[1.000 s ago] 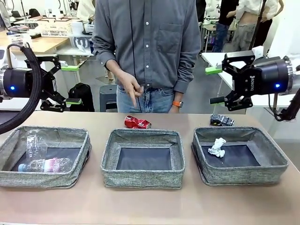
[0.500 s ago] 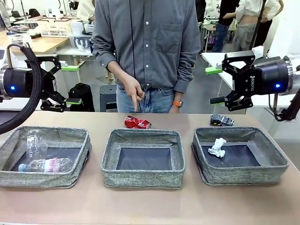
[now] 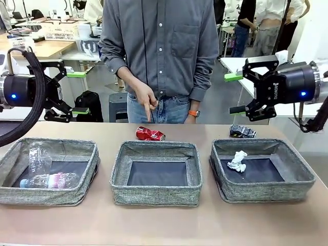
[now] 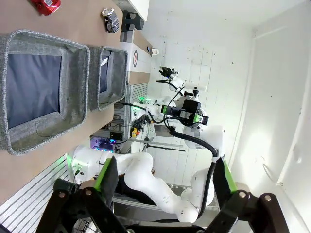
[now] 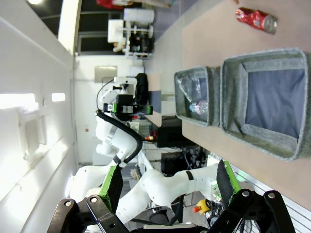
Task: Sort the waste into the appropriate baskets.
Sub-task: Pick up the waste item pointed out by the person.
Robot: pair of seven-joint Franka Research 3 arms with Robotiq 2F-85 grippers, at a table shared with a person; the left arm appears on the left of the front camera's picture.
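Note:
A crushed red can (image 3: 150, 134) lies on the table behind the middle basket (image 3: 156, 196). A crushed dark can (image 3: 242, 131) lies behind the right basket (image 3: 266, 192), which holds a white paper wad (image 3: 238, 161). Two clear bottles (image 3: 48, 180) lie in the left basket (image 3: 48, 196). My left gripper (image 3: 79, 93) hangs open high at the left and my right gripper (image 3: 234, 93) open high at the right, both holding nothing. The left wrist view shows the red can (image 4: 46, 5) and dark can (image 4: 110, 18); the right wrist view shows the red can (image 5: 256, 19).
A person in a grey shirt stands at the far side, one hand (image 3: 147, 102) pointing a finger down just above the red can. Bare tabletop (image 3: 164, 225) runs in front of the baskets. Other tables and people fill the background.
The person's hand has dropped and turned to point down at the red can. Both arms and all the waste have stayed in place.

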